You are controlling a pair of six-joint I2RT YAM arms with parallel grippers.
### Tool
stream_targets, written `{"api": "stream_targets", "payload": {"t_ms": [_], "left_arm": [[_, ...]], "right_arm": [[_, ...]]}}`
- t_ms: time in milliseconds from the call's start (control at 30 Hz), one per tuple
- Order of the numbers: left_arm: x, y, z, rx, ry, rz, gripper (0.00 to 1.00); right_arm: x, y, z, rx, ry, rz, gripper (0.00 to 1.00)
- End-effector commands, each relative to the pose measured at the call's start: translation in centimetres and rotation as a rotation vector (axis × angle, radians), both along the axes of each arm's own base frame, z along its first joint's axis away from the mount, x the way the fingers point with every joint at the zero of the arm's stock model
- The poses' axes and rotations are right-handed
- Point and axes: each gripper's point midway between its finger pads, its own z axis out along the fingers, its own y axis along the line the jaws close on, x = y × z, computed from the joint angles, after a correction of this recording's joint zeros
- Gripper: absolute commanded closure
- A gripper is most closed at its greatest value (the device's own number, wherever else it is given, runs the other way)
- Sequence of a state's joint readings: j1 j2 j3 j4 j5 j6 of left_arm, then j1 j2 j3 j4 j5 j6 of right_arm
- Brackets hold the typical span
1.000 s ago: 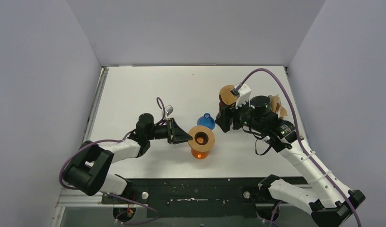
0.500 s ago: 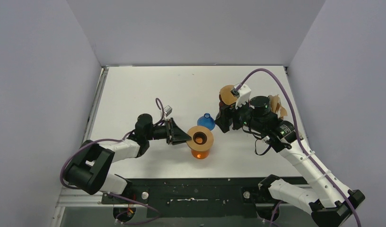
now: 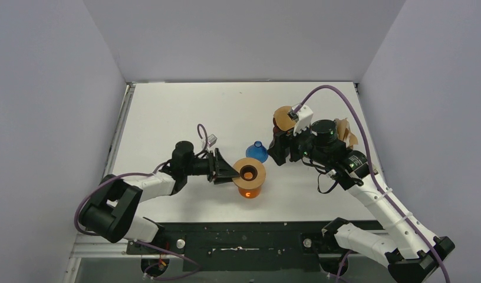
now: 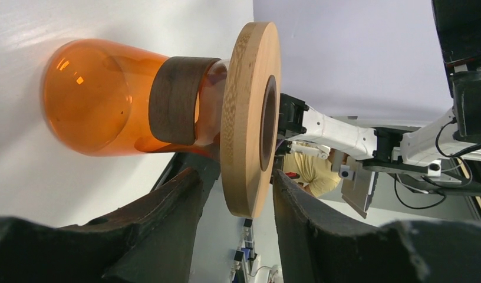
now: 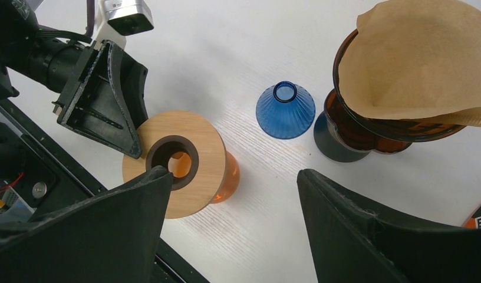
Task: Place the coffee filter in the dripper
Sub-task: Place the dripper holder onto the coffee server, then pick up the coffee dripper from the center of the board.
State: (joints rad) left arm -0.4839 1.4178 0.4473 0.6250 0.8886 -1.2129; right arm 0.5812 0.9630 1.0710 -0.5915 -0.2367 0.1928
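The blue ribbed dripper stands upside down on the white table, also in the right wrist view. Brown paper coffee filters sit in a dark brown holder behind it. An orange glass carafe with a wooden ring on top stands in front. My left gripper is open, its jaws on either side of the ring's rim. My right gripper is open wide and empty, above the table right of the dripper.
More brown filter paper lies behind my right arm near the right wall. The table's black front edge runs just below the carafe. Grey walls enclose the table on three sides.
My left gripper has edged a little and turned slightly at the wooden ring's rim. The right arm has not moved.
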Motion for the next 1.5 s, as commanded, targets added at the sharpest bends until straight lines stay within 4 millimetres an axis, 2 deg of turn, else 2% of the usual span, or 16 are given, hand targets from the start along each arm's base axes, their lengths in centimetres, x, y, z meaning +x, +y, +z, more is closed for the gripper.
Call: {"api": "stream_targets", "payload": {"t_ms": [0,400,633,833,967,1133,1300,1467], "left_arm": [[0.8,-0.4,1.6,0.019,-0.095,-0.013,0.54],[2.1,0.1,3.0,0.145,-0.166,-0.01,0.45],[4.6,2.1,2.3,0.407,-0.24,0.043,0.43],[7.9,2.8,4.1,0.532,-0.325,0.106,0.43],[10.0,2.0,5.3,0.565,-0.368,0.114,0.43],[12.4,0.6,5.6,0.62,-0.404,0.104,0.43],[14.5,-1.3,4.5,0.699,-0.434,0.079,0.44],[16.2,-3.2,2.8,0.751,-0.445,0.057,0.46]], "right_arm": [[0.6,0.3,1.0,0.032,-0.031,-0.007,0.2],[0.7,-0.3,2.0,0.017,-0.07,-0.02,0.16],[0.9,-2.2,3.4,-0.005,-0.132,-0.097,0.15],[0.8,-4.4,5.3,0.003,-0.198,-0.202,0.15],[0.8,-5.7,5.9,0.007,-0.229,-0.267,0.15],[0.1,-7.1,6.3,0.035,-0.251,-0.327,0.15],[-0.8,-8.3,6.3,0.046,-0.267,-0.36,0.14],[-1.6,-8.6,6.1,0.068,-0.271,-0.358,0.13]]}}
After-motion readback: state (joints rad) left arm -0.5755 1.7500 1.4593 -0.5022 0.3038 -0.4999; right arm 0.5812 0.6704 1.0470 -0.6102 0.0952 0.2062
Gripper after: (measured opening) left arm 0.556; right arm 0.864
